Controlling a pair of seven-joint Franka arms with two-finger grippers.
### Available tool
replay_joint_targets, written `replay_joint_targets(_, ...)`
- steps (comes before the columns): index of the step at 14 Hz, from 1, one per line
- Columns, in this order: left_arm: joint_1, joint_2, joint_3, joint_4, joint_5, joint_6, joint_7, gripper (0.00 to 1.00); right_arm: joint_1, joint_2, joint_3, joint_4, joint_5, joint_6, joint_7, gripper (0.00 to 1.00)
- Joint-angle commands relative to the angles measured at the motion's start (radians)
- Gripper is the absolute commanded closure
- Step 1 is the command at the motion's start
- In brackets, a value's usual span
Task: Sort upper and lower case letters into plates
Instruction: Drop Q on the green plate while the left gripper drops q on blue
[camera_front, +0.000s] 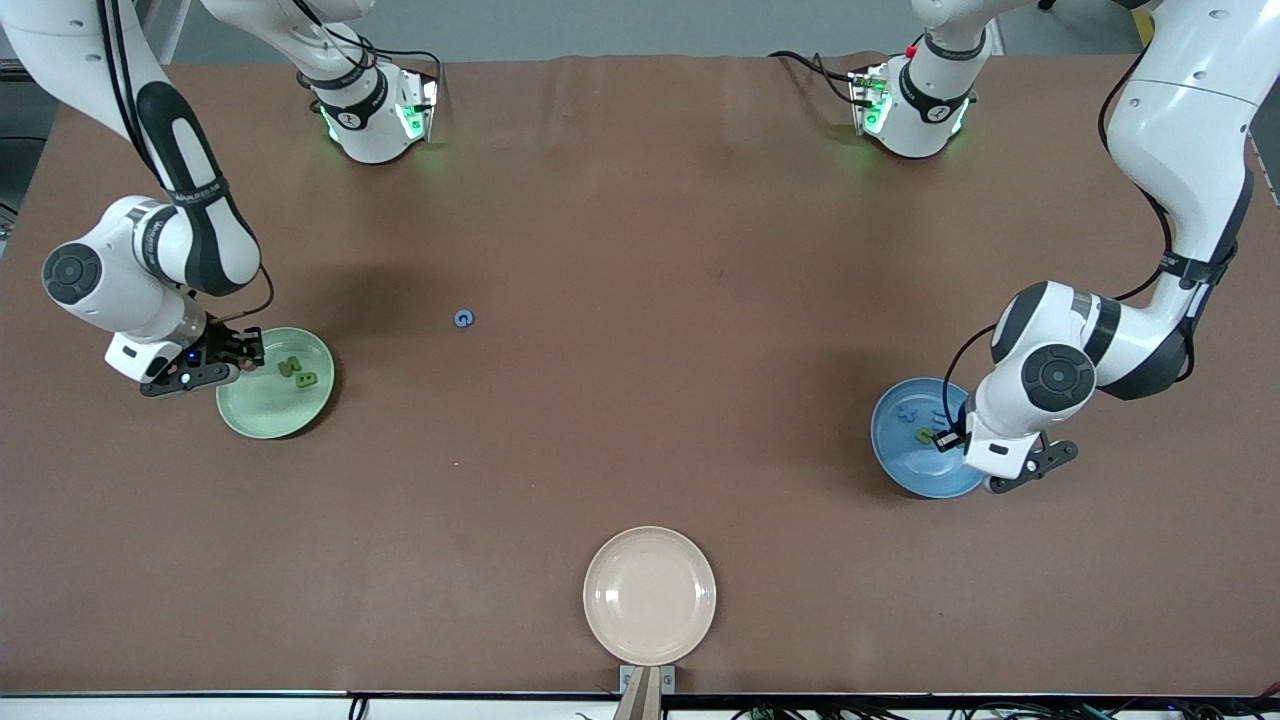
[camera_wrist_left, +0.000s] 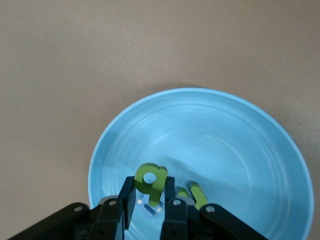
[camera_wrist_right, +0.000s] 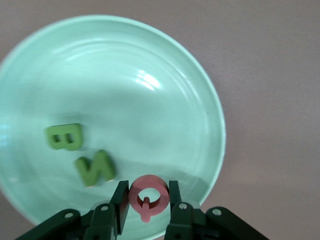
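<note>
Brown table (camera_front: 640, 200) fills the frame, a grey floor strip along the top edge. Middle left, the pale green plate (camera_front: 262, 408) holds a green B (camera_wrist_right: 64, 136) and N (camera_wrist_right: 95, 168). Over its rim the right gripper (camera_wrist_right: 146, 200) is clamped on a red Q (camera_wrist_right: 148, 195) (chunky, rounded). Middle right, above the blue plate (camera_front: 905, 465), the left gripper (camera_wrist_left: 150, 200) pinches a green lowercase letter (camera_wrist_left: 151, 179); more small pieces lie in there. A blue G (camera_front: 463, 319) sits alone, upper centre. Cream plate (camera_front: 650, 596) at bottom centre.
</note>
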Motion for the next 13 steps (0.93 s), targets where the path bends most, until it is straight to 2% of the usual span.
replay_joint_targets(1, 0.037, 0.012, -0.005, -0.001, 0.061, 0.012, 0.023, 0.56, -0.018, 0.034, 0.018, 0.027, 0.004, 0.010, -0.013, 0.87)
replay_joint_targets(2, 0.037, 0.012, -0.005, -0.001, 0.062, 0.012, 0.022, 0.32, -0.018, 0.045, 0.018, 0.035, 0.007, 0.010, -0.011, 0.87)
replay_joint_targets(4, 0.035, 0.008, -0.009, -0.001, 0.055, 0.012, 0.008, 0.04, -0.018, 0.054, 0.019, 0.035, 0.016, 0.011, -0.013, 0.87)
replay_joint_targets(5, 0.035, 0.006, -0.011, -0.001, 0.051, 0.012, 0.006, 0.00, -0.018, 0.056, 0.019, 0.035, 0.018, 0.011, -0.011, 0.86)
replay_joint_targets(9, 0.035, -0.032, -0.028, -0.002, 0.046, -0.001, 0.003, 0.00, -0.018, 0.064, 0.024, 0.035, 0.033, 0.010, -0.010, 0.83)
replay_joint_targets(10, 0.038, -0.060, -0.041, -0.001, 0.033, -0.007, 0.002, 0.00, -0.013, 0.065, 0.024, 0.035, 0.044, 0.010, -0.010, 0.79)
replay_joint_targets(11, 0.041, -0.084, -0.048, -0.001, 0.005, -0.017, 0.003, 0.00, -0.012, 0.064, 0.024, 0.035, 0.044, 0.001, -0.010, 0.65)
replay_joint_targets(12, 0.043, -0.112, -0.063, 0.005, -0.032, -0.022, 0.009, 0.00, -0.010, 0.064, 0.024, 0.035, 0.044, -0.001, -0.010, 0.44)
replay_joint_targets(13, 0.043, -0.132, -0.072, 0.019, -0.052, -0.025, 0.013, 0.00, -0.009, 0.057, 0.024, 0.035, 0.044, -0.004, -0.010, 0.16)
